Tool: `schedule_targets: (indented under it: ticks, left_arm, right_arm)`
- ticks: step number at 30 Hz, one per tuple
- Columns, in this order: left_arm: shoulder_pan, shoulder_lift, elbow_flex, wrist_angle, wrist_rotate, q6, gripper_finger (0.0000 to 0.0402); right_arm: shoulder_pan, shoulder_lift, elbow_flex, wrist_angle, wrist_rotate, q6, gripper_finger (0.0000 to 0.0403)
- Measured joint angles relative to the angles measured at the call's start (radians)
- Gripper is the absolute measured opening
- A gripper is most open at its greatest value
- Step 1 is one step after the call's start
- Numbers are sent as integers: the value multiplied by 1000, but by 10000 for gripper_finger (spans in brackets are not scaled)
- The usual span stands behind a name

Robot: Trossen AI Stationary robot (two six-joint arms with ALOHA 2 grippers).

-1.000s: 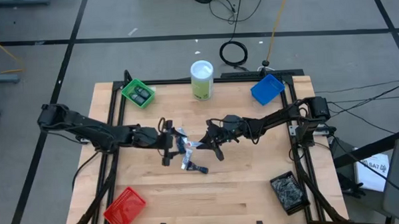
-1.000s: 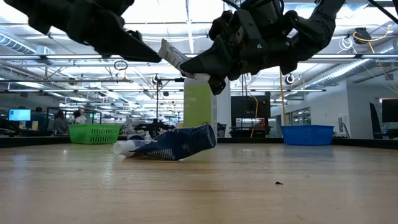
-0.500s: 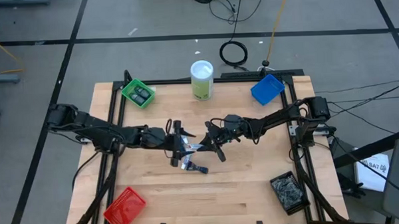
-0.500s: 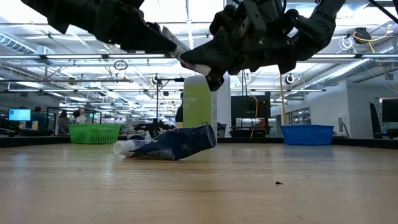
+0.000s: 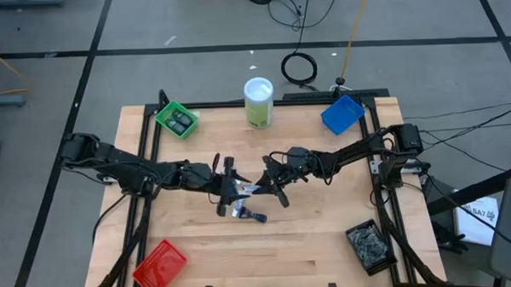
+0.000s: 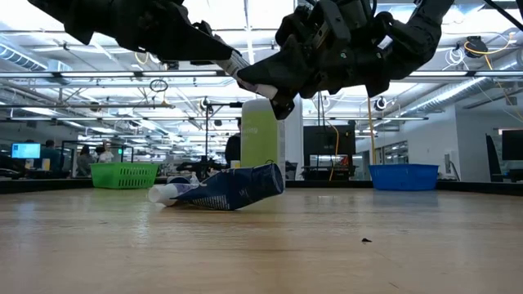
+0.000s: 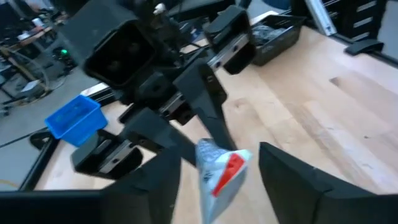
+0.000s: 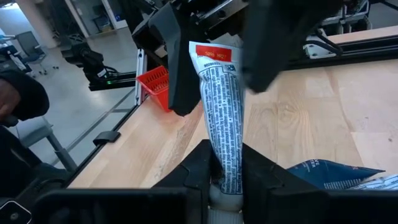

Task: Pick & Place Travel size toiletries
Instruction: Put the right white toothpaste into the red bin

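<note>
Above the desk point(image 5: 310, 244) centre, the right end effector point(image 8: 225, 177) clamps a white tube point(image 8: 222, 124) by its cap end. The left end effector point(image 7: 214, 171) straddles the tube's crimped tail, jaws apart. A handover seems underway; next, the left must close before the right releases.

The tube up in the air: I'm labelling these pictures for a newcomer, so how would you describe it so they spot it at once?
Start at the wooden table and find its middle, where both arms meet. The right gripper is shut on the cap end of the white tube, and the left gripper brackets its crimped, red-marked end. Unlike the blue pouch lying flat below, it hangs clear of the wood.
</note>
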Motion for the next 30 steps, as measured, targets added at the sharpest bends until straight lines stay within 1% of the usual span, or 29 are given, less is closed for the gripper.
schedule_targets:
  ticks: [8, 14, 16, 18, 23, 27, 30]
  left_arm:
    - [2, 0, 0, -1, 4, 0, 89]
    - [15, 0, 0, -2, -5, 4, 19]
    - [15, -1, -1, -2, -11, 4, 10]
    - [13, -4, -1, -2, -21, 2, 10]
    - [8, -20, -1, -16, -59, 9, 6]
    - [6, -59, -1, -87, -83, -4, 8]
    - [-13, -108, -1, -159, -131, -8, 5]
  right_arm:
    - [0, 0, 0, 0, -1, 0, 44]
    - [-1, 0, -1, 0, -1, 10, 53]
    - [-1, 0, -1, 0, 2, 28, 66]
    - [-1, 0, -1, 0, 4, 45, 85]
    - [0, 0, 0, 5, -11, 44, 153]
    - [-2, -6, 0, -14, -22, 44, 203]
    - [-9, -40, 0, -94, -26, 36, 229]
